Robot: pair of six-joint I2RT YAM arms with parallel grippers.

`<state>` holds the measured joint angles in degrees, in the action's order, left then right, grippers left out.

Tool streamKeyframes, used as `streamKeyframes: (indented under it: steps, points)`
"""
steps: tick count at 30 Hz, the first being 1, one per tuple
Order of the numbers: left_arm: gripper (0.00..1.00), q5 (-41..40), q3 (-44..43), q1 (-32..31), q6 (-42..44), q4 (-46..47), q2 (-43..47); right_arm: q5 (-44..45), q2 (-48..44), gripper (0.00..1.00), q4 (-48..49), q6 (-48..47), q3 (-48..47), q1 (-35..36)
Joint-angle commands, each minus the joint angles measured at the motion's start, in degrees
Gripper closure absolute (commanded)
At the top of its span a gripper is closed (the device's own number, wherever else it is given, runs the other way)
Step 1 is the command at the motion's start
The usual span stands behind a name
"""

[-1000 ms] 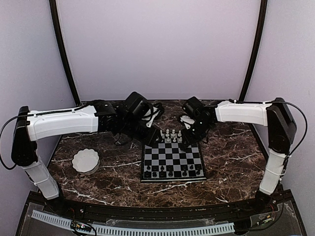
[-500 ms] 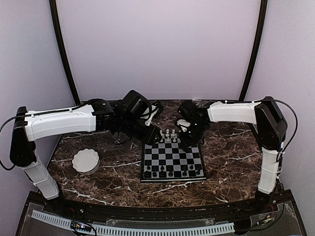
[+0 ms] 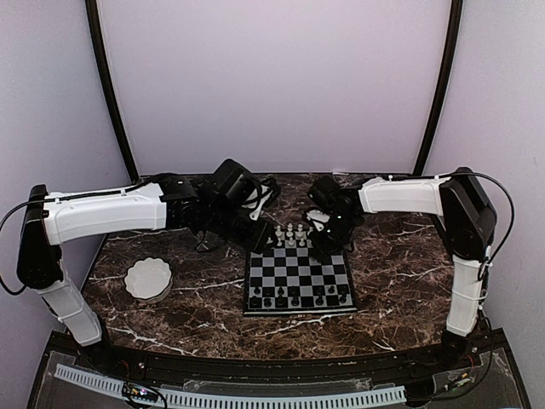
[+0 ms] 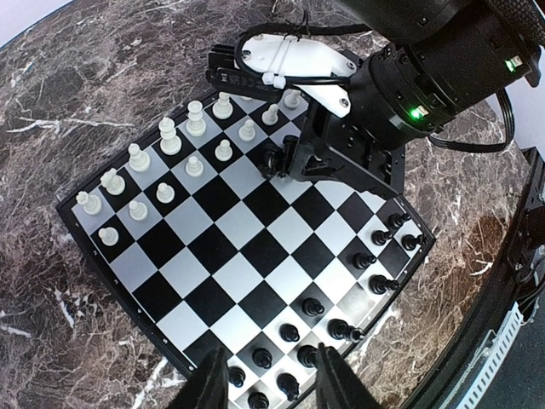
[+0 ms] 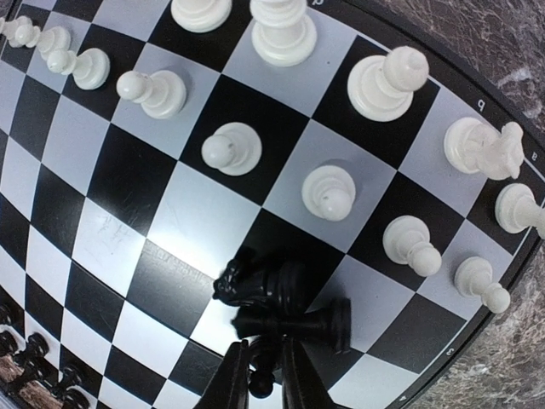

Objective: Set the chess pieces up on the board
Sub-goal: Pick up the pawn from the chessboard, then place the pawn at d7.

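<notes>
The board [image 3: 300, 274] lies mid-table, with white chess pieces [image 3: 292, 233] on its far rows and black ones [image 3: 295, 298] on its near rows. My right gripper [image 5: 262, 382] is down on the board's far right part, its jaws closed round a small black pawn-like piece [image 5: 262, 375]. Right in front of it a black knight [image 5: 255, 281] and another black piece [image 5: 298, 322] lie on their sides. White pawns [image 5: 328, 191] stand just beyond them. My left gripper [image 4: 271, 388] hovers open and empty at the board's far left corner, and it looks across at the right gripper [image 4: 281, 160].
A white scalloped bowl [image 3: 148, 279] sits on the marble tabletop [image 3: 392, 273] at the left. Both arms reach in over the board's far edge, close together. Cables [image 3: 271, 194] loop behind the left wrist.
The right arm has swung in and down over the board's far right corner, and its jaws have closed round a black piece. The left arm has stayed put.
</notes>
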<state>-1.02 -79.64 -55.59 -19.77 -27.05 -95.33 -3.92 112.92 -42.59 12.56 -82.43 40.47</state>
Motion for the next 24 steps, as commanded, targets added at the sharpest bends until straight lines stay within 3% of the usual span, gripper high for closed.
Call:
streamKeyframes:
  steps: [1, 7, 17, 24]
  points:
    - [0.63, 0.0, 0.7, 0.3, -0.3, -0.5, 2.4, -0.6, -1.6, 0.88, -0.5, 0.4, 0.5, -0.2]
    - [0.63, 0.3, 0.7, 0.3, -0.3, -0.4, 2.4, -0.3, -2.8, 0.95, -1.4, 0.5, 0.2, -0.2]
    - [0.63, 0.9, 1.1, 0.3, -1.4, 1.5, 1.5, -1.0, -13.3, 0.96, -4.6, 3.0, 6.2, 0.2]
    - [0.63, 2.9, 0.6, 0.3, -1.7, 2.6, 0.6, 0.1, -15.9, 0.96, -4.5, 3.0, 9.6, 5.0]
